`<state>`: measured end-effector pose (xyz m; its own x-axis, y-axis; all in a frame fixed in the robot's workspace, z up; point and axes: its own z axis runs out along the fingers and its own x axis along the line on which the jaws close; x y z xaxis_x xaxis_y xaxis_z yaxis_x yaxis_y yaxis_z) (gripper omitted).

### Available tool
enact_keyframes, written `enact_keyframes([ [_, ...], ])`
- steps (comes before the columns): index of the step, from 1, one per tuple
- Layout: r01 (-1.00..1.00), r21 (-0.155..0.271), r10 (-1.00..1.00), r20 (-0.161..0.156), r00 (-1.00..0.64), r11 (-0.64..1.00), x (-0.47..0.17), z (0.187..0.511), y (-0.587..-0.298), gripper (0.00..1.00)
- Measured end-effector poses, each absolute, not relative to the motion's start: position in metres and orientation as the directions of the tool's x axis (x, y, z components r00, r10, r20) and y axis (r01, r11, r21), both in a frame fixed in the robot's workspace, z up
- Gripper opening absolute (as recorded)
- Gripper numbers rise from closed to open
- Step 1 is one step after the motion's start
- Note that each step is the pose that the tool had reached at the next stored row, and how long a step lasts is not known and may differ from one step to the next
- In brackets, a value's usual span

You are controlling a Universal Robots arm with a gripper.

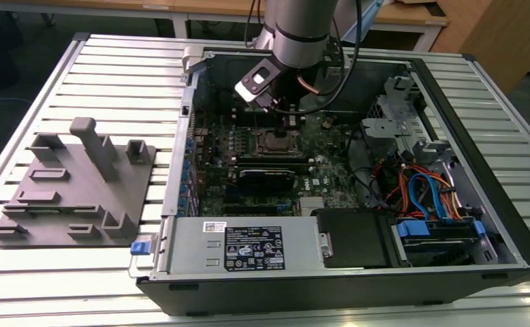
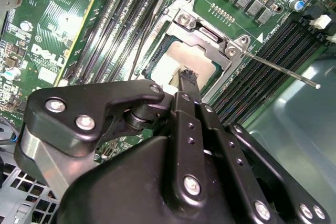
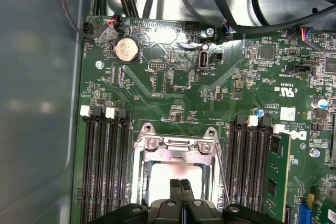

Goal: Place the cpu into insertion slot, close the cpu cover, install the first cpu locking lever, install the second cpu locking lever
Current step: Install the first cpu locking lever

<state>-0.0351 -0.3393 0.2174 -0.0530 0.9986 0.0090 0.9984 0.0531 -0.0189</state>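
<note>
Cpu point(image 3: 160, 182) sits in the slot point(image 3: 140, 179) w/ the cover point(image 3: 173, 148) down over it. Fingers point(image 3: 176, 195) clenched, empty afaict, tips right over it. Chip's light, stiff, fragile imo, so hold by the edges only.

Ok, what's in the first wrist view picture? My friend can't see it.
A black claw, its fingertips shut together, points at a pale square chip that sits inside a silvery metal frame on a green circuit board. Long black memory slots run along both sides of the frame, and a round silver battery sits farther along the board.
</note>
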Motion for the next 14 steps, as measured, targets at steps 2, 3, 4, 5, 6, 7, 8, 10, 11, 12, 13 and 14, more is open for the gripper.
enact_keyframes([
  [2, 0.998, -0.019, 0.999, 0.009, -0.053, 0.053, -0.0351, 0.2179, -0.3394, 0.11],
  [3, 0.998, -0.019, 0.999, 0.009, -0.053, 0.053, -0.0351, 0.2181, -0.3393, 0.11],
  [4, 0.998, -0.019, 0.999, 0.009, -0.053, 0.053, -0.0351, 0.2185, -0.3393, 0.11],
  [5, 0.998, -0.019, 0.999, 0.009, -0.053, 0.053, -0.0351, 0.2189, -0.3393, 0.11],
  [6, 0.998, -0.019, 0.999, 0.009, -0.053, 0.053, -0.0351, 0.2193, -0.3393, 0.11],
  [7, 0.998, -0.019, 0.999, 0.009, -0.053, 0.053, -0.0351, 0.2196, -0.3393, 0.11],
  [8, 0.998, -0.019, 0.999, 0.009, -0.053, 0.053, -0.0351, 0.2198, -0.3393, 0.11],
  [10, 0.998, -0.019, 0.999, 0.009, -0.053, 0.053, -0.0351, 0.2218, -0.3393, 0.11],
  [11, 0.998, -0.019, 0.999, 0.009, -0.053, 0.053, -0.0351, 0.2219, -0.3393, 0.11],
  [12, 0.998, -0.019, 0.999, 0.009, -0.053, 0.053, -0.0351, 0.2219, -0.3393, 0.11],
  [13, 0.998, -0.019, 0.999, 0.009, -0.053, 0.053, -0.0351, 0.2219, -0.3393, 0.11],
  [14, 0.998, -0.019, 0.999, 0.009, -0.053, 0.053, -0.0351, 0.2220, -0.3393, 0.11],
])
